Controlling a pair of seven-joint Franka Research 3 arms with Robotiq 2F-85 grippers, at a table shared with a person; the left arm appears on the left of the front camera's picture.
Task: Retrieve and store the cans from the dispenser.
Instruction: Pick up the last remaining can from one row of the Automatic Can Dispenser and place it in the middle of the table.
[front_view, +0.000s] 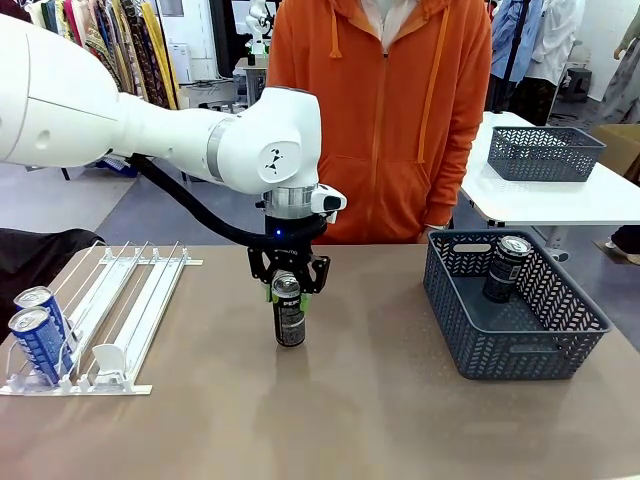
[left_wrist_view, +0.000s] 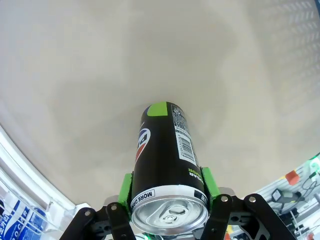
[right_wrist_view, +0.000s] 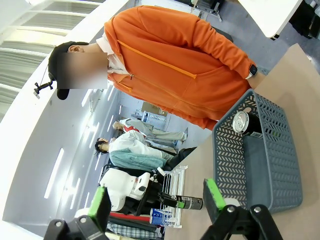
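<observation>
My left gripper (front_view: 288, 284) is shut on the top of a black can (front_view: 290, 318), held upright at the middle of the table, its base at or just above the tabletop. In the left wrist view the green pads (left_wrist_view: 125, 189) clamp the black can (left_wrist_view: 167, 160) just under its silver lid. The dispenser (front_view: 128, 300) lies at the left with two blue cans (front_view: 38, 335) at its front end. Another black can (front_view: 506, 268) stands in the grey basket (front_view: 520, 345). My right gripper (right_wrist_view: 156, 200) is open and holds nothing, up in the air facing the basket (right_wrist_view: 265, 165).
A person in an orange hoodie (front_view: 385, 120) stands at the far edge, one hand in sight by the grey basket. A second grey basket (front_view: 545, 153) sits on a white table behind to the right. Bare tabletop lies between the held can and the basket.
</observation>
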